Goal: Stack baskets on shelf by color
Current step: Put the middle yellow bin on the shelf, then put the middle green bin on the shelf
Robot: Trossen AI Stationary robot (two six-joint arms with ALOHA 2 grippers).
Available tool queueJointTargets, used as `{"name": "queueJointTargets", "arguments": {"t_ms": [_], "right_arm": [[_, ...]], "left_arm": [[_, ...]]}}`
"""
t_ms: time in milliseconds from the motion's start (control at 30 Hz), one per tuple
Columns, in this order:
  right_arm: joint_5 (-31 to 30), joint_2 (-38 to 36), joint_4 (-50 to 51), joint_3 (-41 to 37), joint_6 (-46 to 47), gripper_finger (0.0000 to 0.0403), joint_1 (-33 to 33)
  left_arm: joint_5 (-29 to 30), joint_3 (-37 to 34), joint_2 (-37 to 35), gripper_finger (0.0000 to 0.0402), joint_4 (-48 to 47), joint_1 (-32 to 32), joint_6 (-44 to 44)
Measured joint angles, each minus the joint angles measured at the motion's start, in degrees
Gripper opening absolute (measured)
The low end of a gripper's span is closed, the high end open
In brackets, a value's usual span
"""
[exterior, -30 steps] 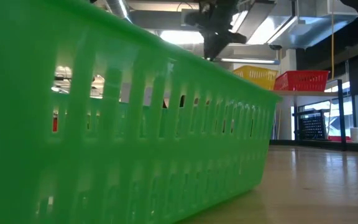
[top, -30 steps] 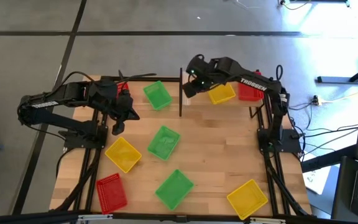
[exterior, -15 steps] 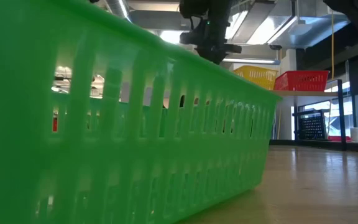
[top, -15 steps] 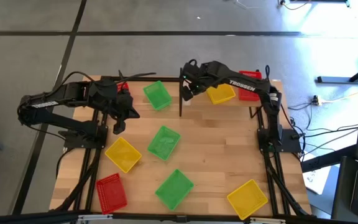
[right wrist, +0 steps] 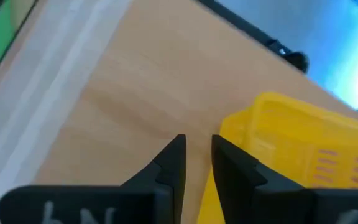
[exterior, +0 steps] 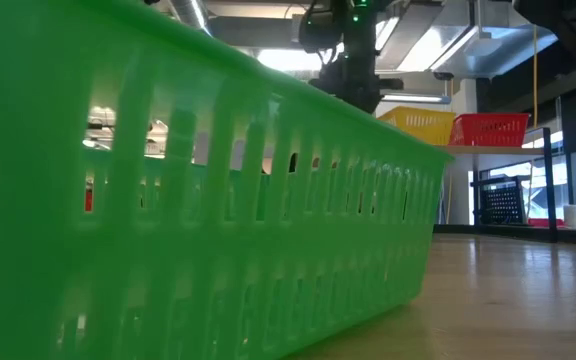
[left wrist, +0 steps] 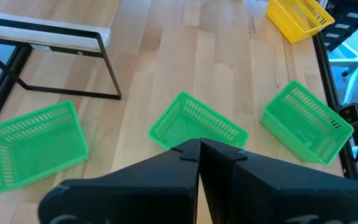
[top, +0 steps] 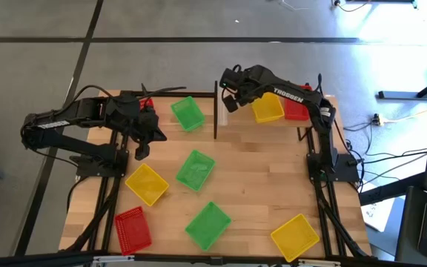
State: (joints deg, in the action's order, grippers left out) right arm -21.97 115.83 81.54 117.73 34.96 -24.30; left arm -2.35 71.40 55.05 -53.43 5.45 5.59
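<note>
Since the earlier frame, right gripper (top: 228,95) has moved slightly away from the shelf's (top: 232,117) post end, and the yellow basket (top: 267,109) on the shelf has shifted slightly; nothing else has moved.

Near edge of the bench (top: 258,185): red basket (top: 133,227), green basket (top: 207,225) and another yellow basket (top: 296,236) are lying loose. Mid-bench: a yellow (top: 147,183) and a green (top: 195,169) are sitting apart.

Left gripper (top: 141,145) is waiting over the left edge, fingers closed together, empty.

Far edge: one green (top: 187,113) is resting just left of the dark post (top: 216,111). On the shelf, the yellow is sitting touching a red (top: 297,109).

Right gripper is hovering over the bare shelf beside that yellow, jaws slightly apart, holding nothing.

Judgement: placement step is finishing; next move probably calls for fetching a green for the bare spot.
</note>
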Motion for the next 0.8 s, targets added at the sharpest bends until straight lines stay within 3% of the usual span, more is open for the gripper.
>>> {"name": "queueJointTargets", "arguments": {"t_ms": [133, 367, 633, 800], "right_arm": [[-3.9, 0.0, 0.21, 0.0, -1.19, 0.0076, -0.43], [-3.62, -1.02, -1.0, 0.59, -9.22, 0.0076, 1.69], [-2.22, -4.1, 0.18, 9.76, -15.9, 0.0076, 9.86], [-2.31, -4.3, 1.1, 17.27, -19.64, 0.0076, 14.67]], "left_arm": [[0.0, 0.0, 0.0, 0.0, 0.0, -0.01, 0.01], [0.33, 0.0, 0.0, 0.0, -0.15, 0.0, 1.81], [0.39, 0.02, 0.34, 0.0002, -0.37, -0.02, 10.93], [0.41, 0.03, 2.13, 0.0032, -3.55, -0.02, 20.25]]}}
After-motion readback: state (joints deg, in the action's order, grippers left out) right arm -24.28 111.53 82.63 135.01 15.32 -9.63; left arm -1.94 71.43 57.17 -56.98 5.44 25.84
